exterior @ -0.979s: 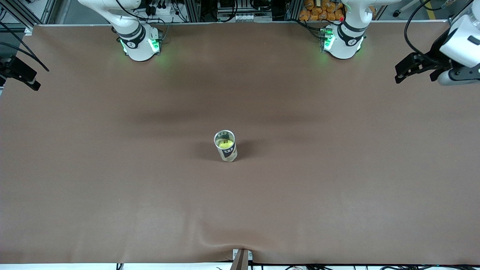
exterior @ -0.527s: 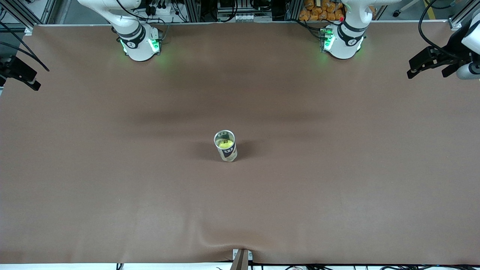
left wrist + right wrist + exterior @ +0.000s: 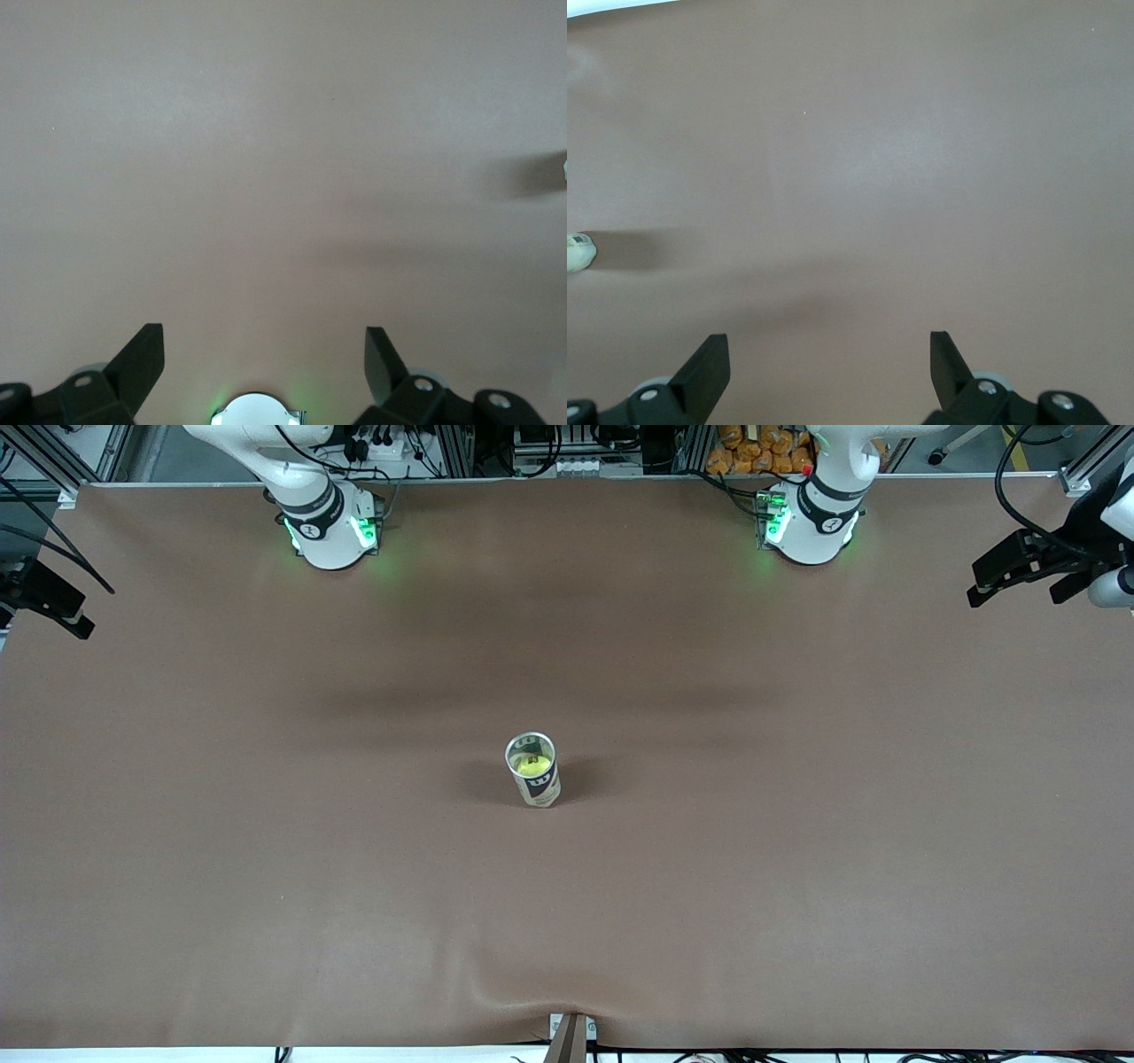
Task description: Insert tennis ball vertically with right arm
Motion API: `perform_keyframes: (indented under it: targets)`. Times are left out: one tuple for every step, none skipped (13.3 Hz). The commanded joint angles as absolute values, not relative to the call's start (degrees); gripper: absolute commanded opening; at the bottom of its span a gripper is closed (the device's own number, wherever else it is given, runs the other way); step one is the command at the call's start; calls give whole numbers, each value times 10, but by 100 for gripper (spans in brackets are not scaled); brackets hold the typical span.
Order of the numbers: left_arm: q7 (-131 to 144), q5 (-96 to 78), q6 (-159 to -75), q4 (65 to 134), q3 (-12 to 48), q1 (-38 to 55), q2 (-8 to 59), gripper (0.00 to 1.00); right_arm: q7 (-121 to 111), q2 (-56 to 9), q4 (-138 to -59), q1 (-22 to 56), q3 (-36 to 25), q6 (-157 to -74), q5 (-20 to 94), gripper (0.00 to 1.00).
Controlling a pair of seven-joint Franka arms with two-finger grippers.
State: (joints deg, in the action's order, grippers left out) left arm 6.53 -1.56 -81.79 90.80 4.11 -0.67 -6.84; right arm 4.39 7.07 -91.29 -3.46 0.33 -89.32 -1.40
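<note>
A tennis-ball can (image 3: 533, 772) stands upright in the middle of the brown table, its top open. A yellow-green tennis ball (image 3: 532, 763) sits inside it. My right gripper (image 3: 51, 602) hangs at the right arm's end of the table, far from the can; in the right wrist view it (image 3: 830, 347) is open and empty. My left gripper (image 3: 1012, 583) is up at the left arm's end, open and empty in the left wrist view (image 3: 264, 341). The can shows as a sliver at the edge of the right wrist view (image 3: 578, 251).
The brown table cover (image 3: 266, 824) has a wrinkle at the edge nearest the front camera (image 3: 496, 992). The arm bases (image 3: 330, 527) (image 3: 811, 522) glow green along the edge farthest from the front camera. The left arm's base shows in the left wrist view (image 3: 257, 411).
My left gripper has swung outward toward the left arm's end of the table and slowed. The can, the ball and my right gripper have stayed put.
</note>
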Motion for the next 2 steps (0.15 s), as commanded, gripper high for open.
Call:
perform_keyframes:
  targets:
    - [61,-17,-801,904,33,0,-76,100,48,74,-917,-28,-3,-896,-8,100]
    - [61,-17,-801,904,33,0,-76,100,48,74,-917,-29,-3,-896,-8,100]
